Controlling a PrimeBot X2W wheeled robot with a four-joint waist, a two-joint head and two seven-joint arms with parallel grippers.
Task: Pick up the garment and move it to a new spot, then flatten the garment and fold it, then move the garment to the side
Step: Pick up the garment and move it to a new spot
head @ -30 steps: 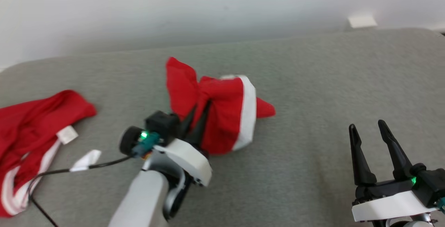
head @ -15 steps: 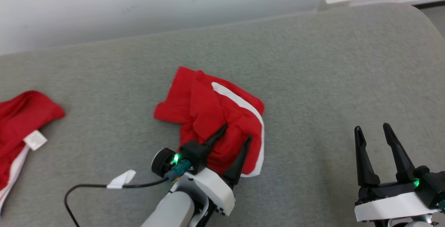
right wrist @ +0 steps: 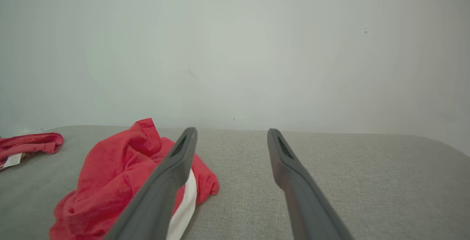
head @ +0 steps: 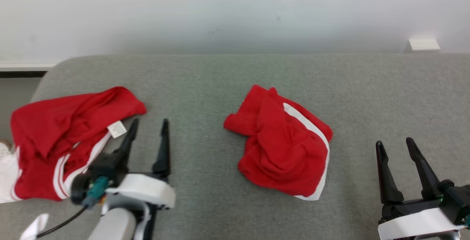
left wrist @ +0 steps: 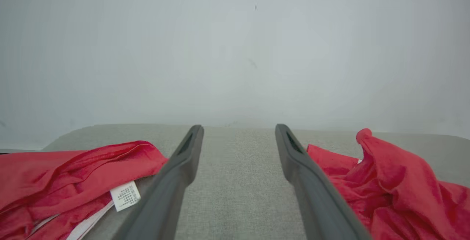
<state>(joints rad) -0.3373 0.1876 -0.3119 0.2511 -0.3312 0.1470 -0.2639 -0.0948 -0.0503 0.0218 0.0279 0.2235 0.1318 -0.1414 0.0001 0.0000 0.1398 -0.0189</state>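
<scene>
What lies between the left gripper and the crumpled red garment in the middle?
Only bare grey cushion: the head view shows the open left gripper and the crumpled red garment apart, nothing lying between them.

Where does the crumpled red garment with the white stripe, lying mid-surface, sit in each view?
Head view: the crumpled garment lies right of centre on the grey surface.
Left wrist view: lower right corner.
Right wrist view: lower left.
Shared landmark: the white label on the other red garment, left of it in all three.
</scene>
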